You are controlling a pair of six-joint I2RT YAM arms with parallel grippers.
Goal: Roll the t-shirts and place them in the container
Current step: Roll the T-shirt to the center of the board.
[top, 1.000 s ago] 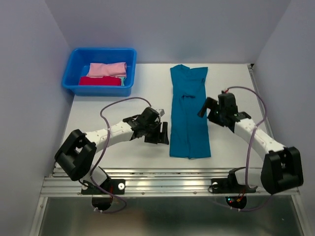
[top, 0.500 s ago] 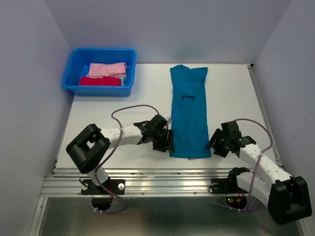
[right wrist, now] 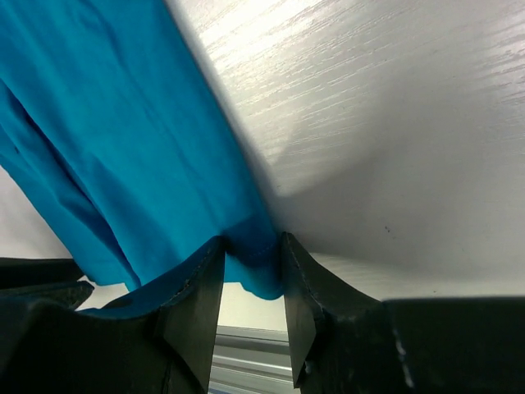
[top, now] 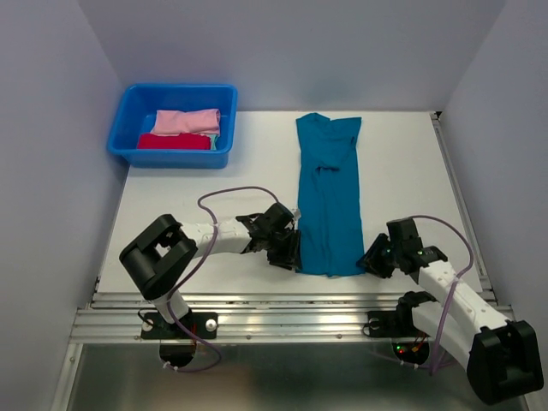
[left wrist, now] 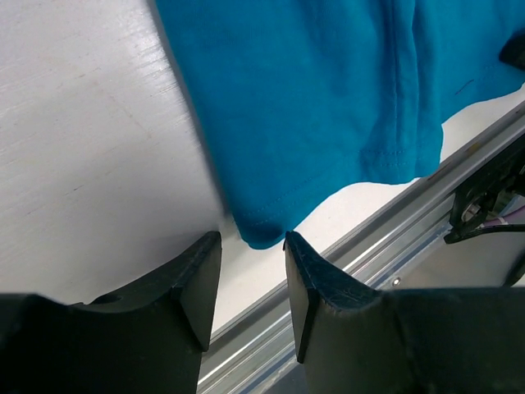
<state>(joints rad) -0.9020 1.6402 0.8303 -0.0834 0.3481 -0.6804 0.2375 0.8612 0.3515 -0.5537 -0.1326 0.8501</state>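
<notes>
T-shirt (top: pixel 328 197), teal, lay as long strip on table (top: pixel 411 163), long axis running near-to-far, hem at near edge. Left gripper (left wrist: pixel 252 250) sat half open at hem's left corner, right gripper (right wrist: pixel 253 254) half open straddling right corner; neither pinched cloth yet.
</notes>
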